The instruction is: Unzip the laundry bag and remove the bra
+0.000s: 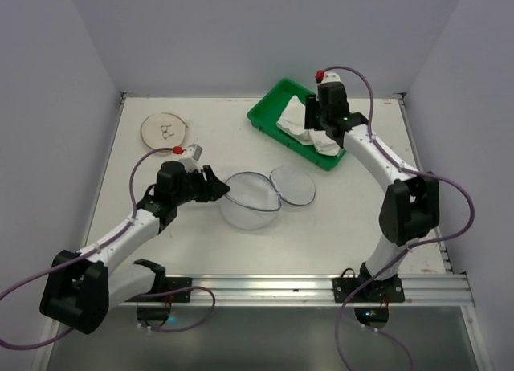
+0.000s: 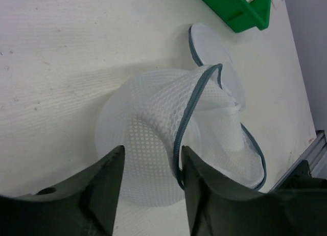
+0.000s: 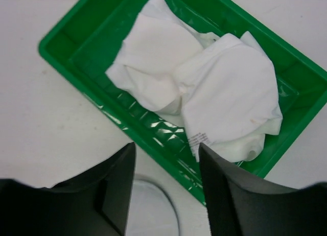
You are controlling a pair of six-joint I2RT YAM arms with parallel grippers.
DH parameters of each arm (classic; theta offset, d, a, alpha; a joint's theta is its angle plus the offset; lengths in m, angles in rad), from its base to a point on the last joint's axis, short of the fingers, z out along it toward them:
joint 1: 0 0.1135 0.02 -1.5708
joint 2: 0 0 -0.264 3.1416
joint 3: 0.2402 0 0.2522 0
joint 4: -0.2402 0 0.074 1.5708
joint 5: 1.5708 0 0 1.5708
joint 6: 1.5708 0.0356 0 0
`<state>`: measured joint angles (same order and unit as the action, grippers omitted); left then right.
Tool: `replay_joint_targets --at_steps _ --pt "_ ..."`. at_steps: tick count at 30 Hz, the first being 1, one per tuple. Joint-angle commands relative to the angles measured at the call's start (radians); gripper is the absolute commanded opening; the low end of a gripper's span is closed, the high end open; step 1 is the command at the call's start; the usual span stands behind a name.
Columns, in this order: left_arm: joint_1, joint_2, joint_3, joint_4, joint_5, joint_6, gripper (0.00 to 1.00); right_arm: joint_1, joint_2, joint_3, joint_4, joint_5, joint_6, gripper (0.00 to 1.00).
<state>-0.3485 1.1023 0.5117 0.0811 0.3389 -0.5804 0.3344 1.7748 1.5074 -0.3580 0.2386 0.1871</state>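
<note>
The left tool (image 2: 150, 153) is seen with jaws apart, the opened laundry bag (image 2: 153, 108) lying on the surface (image 2: 51, 67) just ahead of it. Farther off, the bra (image 3: 204, 88) is found in the green tray (image 3: 64, 49), directly beneath the right tool (image 3: 166, 149), likewise parted and empty.

White bra (image 3: 204, 88), green tray (image 3: 66, 47), whitish mesh laundry bag (image 2: 153, 123)

Spotting a green tray (image 1: 265, 103) angled at the far right of the white table (image 1: 321, 242); catching a flat beige disc (image 1: 165, 130) far left, well apart; noting a silver rail (image 1: 321, 284) along the near edge.
</note>
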Motion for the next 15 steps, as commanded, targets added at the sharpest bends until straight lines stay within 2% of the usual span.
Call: replay_joint_targets --at_steps 1,3,4,5,7,11,15 --pt "-0.003 -0.028 0.008 0.000 -0.027 0.017 0.57 0.047 -0.100 -0.055 0.036 -0.136 0.055 0.54" --pt "-0.003 -0.044 0.016 -0.013 -0.037 0.020 0.67 0.101 -0.151 -0.072 0.021 -0.102 0.055 0.76" --pt "-0.003 -0.053 0.017 -0.018 -0.044 0.021 0.72 0.112 -0.173 -0.096 0.019 -0.110 0.067 0.81" --pt "-0.003 -0.062 0.019 -0.023 -0.064 0.019 0.78 0.124 -0.196 -0.110 0.024 -0.151 0.087 0.91" --pt "-0.003 -0.096 0.025 -0.030 -0.089 0.010 0.99 0.135 -0.276 -0.162 0.028 -0.173 0.124 0.96" --pt "-0.003 -0.146 0.102 -0.080 -0.084 0.002 1.00 0.198 -0.434 -0.268 0.056 -0.197 0.195 0.99" --pt "-0.003 -0.171 0.175 -0.141 -0.080 0.034 1.00 0.301 -0.589 -0.467 0.122 -0.061 0.201 0.99"
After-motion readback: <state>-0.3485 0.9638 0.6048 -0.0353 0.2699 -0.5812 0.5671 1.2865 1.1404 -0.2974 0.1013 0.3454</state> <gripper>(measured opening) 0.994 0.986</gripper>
